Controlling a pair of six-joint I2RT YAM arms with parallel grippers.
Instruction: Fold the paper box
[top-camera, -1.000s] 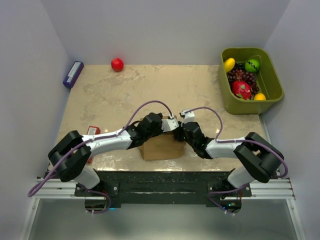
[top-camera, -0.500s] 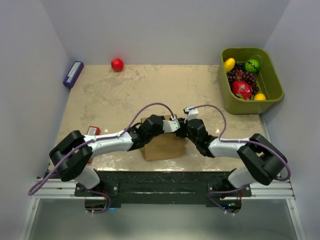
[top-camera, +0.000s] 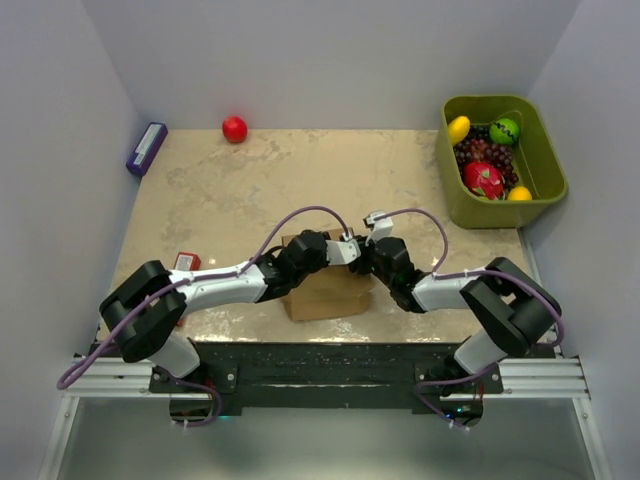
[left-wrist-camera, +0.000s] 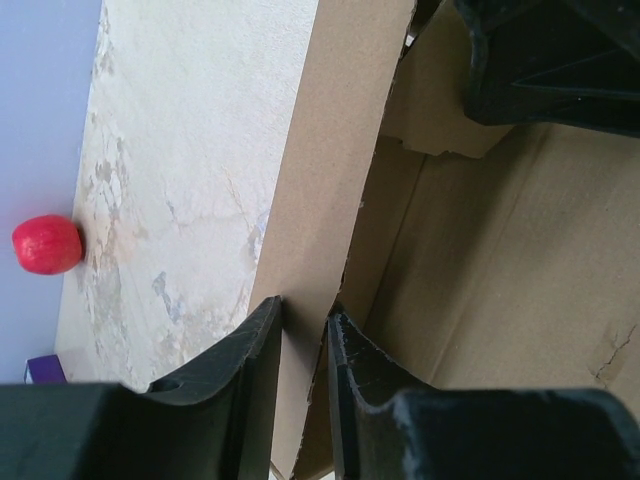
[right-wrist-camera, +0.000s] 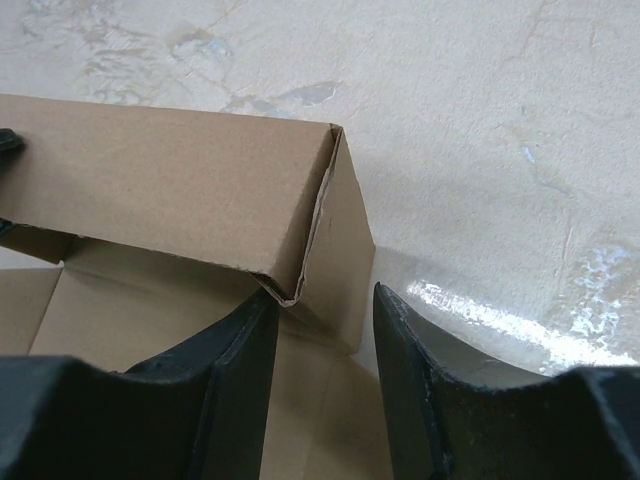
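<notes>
The brown paper box (top-camera: 320, 296) stands half-formed near the table's front edge, its top open. My left gripper (top-camera: 347, 250) reaches over it from the left. In the left wrist view my left gripper (left-wrist-camera: 305, 335) is shut on the upright long wall of the paper box (left-wrist-camera: 335, 140), one finger outside and one inside. My right gripper (top-camera: 366, 262) meets it from the right. In the right wrist view my right gripper (right-wrist-camera: 322, 330) straddles the end wall of the paper box (right-wrist-camera: 180, 200) at the corner, open, with the outer finger (right-wrist-camera: 410, 350) apart from the cardboard.
A red ball (top-camera: 234, 128) lies at the table's far edge and shows too in the left wrist view as a red ball (left-wrist-camera: 45, 243). A purple box (top-camera: 146, 148) is at the far left and a flat red box (top-camera: 185, 262) by the left arm. A green bin (top-camera: 470, 212) of fruit stands at the far right.
The left jaws have closed onto the box wall. The right jaws have spread wider, and the right arm has shifted slightly toward the table's far edge.
</notes>
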